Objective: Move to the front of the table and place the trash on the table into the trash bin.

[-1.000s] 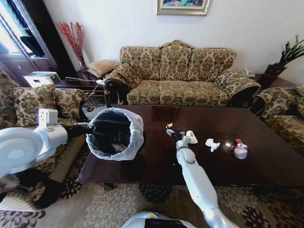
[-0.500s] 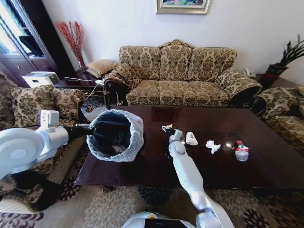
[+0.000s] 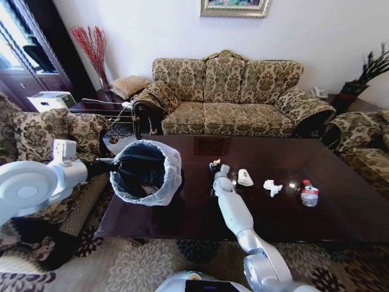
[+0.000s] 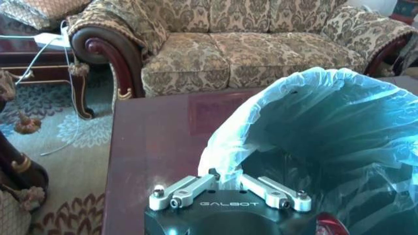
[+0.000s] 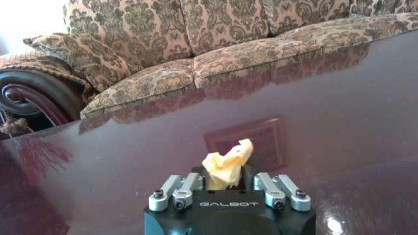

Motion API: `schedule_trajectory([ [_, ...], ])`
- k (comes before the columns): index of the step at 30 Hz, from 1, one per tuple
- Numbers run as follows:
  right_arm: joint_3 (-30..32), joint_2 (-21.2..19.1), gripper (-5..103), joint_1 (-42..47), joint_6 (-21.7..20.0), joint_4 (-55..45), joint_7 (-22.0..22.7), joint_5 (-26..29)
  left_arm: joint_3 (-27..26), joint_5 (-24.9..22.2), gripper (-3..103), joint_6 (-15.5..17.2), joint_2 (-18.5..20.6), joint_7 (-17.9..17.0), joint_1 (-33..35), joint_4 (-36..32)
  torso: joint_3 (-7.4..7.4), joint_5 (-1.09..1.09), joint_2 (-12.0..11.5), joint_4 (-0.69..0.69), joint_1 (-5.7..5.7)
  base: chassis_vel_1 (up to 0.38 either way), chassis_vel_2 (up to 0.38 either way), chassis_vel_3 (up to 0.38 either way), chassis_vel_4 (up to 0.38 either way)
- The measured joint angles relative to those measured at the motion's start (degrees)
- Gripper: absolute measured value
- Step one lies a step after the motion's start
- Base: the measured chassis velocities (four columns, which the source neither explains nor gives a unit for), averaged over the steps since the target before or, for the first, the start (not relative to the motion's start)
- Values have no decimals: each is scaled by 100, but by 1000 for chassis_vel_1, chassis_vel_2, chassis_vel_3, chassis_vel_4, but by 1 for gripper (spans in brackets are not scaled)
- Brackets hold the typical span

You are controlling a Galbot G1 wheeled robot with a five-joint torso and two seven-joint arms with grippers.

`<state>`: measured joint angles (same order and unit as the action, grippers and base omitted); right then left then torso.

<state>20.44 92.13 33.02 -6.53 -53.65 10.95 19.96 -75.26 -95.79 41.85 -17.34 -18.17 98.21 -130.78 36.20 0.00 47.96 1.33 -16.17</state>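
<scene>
Beside the trash bin (image 3: 148, 172), whose bag rim the left gripper (image 4: 225, 182) pinches, the right gripper (image 5: 223, 182) hangs over the desk (image 3: 200, 210), jaws closing on a yellowish scrap (image 5: 226, 165).

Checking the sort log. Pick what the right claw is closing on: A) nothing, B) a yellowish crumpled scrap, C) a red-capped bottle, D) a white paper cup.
B: in the right wrist view the right claw is closing on the yellowish scrap, above the table.

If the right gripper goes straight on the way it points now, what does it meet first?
Probably nothing close: the right gripper, closing on the yellow scrap, points across bare table toward the sofa. Depth is unclear.
</scene>
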Motion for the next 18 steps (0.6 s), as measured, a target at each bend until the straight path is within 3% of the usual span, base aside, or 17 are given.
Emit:
schedule_trajectory([
  [1,0,0,36,0,0,0,0,0,0,0,0,0,0,0,0,0,0,0,0,0,0,0,0,0,0],
  [4,-4,9,20,42,-14,-68,-5,71,9,0,0,-4,-2,-13,3,-43,0,0,0,2,0,0,0,0,0],
  [6,-13,12,20,58,-22,-97,-7,82,7,0,0,-5,-1,-14,3,-48,0,0,0,2,0,0,0,0,0],
  [8,-34,-24,4,150,-80,-339,-5,158,-19,-6,0,-5,15,-28,3,-64,0,2,0,3,0,0,0,0,0],
  [13,-94,-148,1,440,-54,-1060,-142,429,-52,-18,0,-5,23,-48,13,-67,1,2,-1,1,-1,0,0,0,0],
  [17,-409,-624,0,1489,19,-3330,-1209,1005,-108,-74,0,10,60,-150,101,22,1,0,0,0,-1,0,0,0,0],
  [18,-409,-624,0,1489,19,-3330,-1209,1005,-108,-74,0,10,60,-150,101,22,1,0,0,0,-1,0,0,0,0],
])
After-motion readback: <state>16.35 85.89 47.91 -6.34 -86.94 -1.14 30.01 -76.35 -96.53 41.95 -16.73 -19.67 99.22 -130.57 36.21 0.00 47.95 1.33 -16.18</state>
